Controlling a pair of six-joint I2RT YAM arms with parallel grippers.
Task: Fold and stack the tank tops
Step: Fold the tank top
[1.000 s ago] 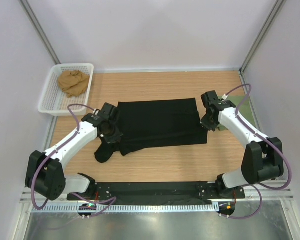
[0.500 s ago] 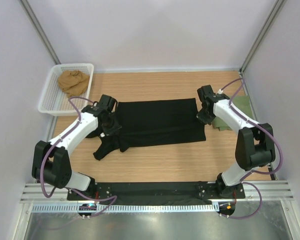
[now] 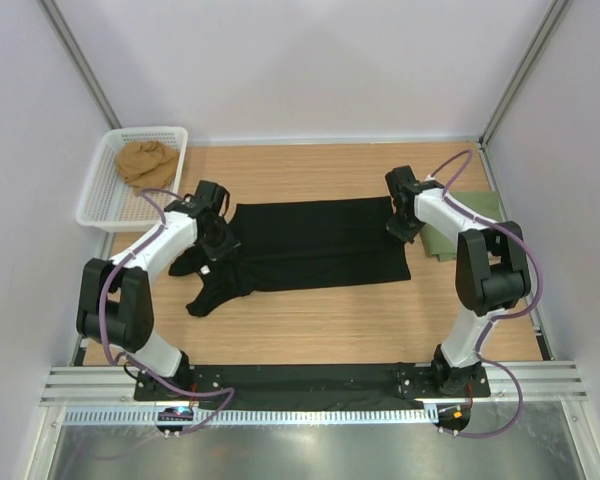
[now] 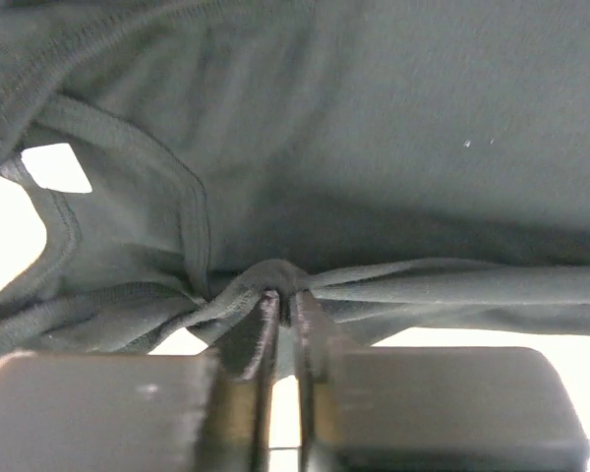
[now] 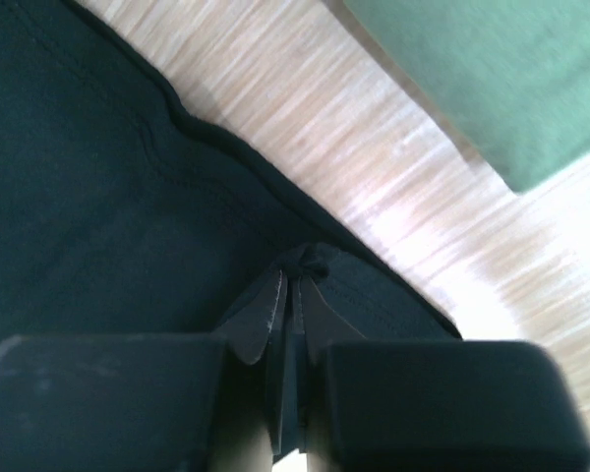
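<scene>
top external view: the black tank top lies spread across the wooden table, spanning the gap between the two pincers. the left pincer is down at the cloth's left end, its jaws closed on a bunched fold of black fabric. just nearer the arm bases from it, the strap end of the top lies crumpled. the right pincer sits at the cloth's right edge, clamped on the hem there. just outside the right pincer, the olive green tank top lies flat on the table, partly hidden by the arm. close to the left pincer, up and to its left, a white mesh basket holds a tan cloth.

left wrist view: the fingertips meet, with a gathered ridge of dark cloth nipped between them and an armhole seam just to their left.

right wrist view: the fingers pinch a small tuck of the black edge. bare wood lies beyond it, and the green top is up and to the right.
</scene>
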